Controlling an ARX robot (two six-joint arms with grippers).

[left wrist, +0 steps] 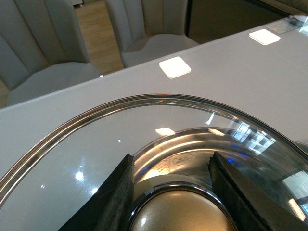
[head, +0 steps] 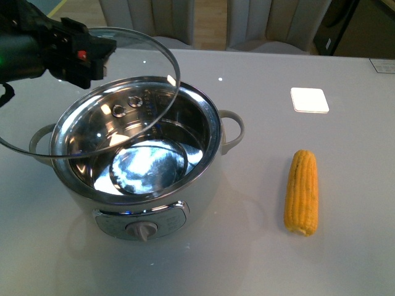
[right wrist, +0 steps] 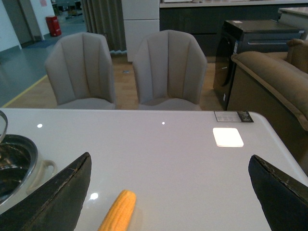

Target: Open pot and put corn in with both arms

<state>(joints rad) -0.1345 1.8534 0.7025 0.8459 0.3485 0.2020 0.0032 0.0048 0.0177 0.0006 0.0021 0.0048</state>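
Note:
The white pot (head: 200, 185) stands open at the table's left-middle, its steel inner bowl empty. My left gripper (head: 92, 58) is shut on the knob (left wrist: 178, 211) of the glass lid (head: 174, 65) and holds the lid tilted above the pot's far-left side. In the left wrist view the gripper (left wrist: 173, 192) has both fingers against the knob. The corn (head: 302, 192) lies on the table to the right of the pot. My right gripper (right wrist: 168, 192) is open and empty, out of the front view; the corn (right wrist: 118, 211) lies far below its fingers, and the pot (right wrist: 14, 163) is at the edge.
A white square patch (head: 309, 99) lies on the table beyond the corn. A small label (head: 382, 65) sits at the far right corner. Two grey chairs (right wrist: 166, 67) stand past the far edge, and a brown sofa (right wrist: 269, 82) stands to the right.

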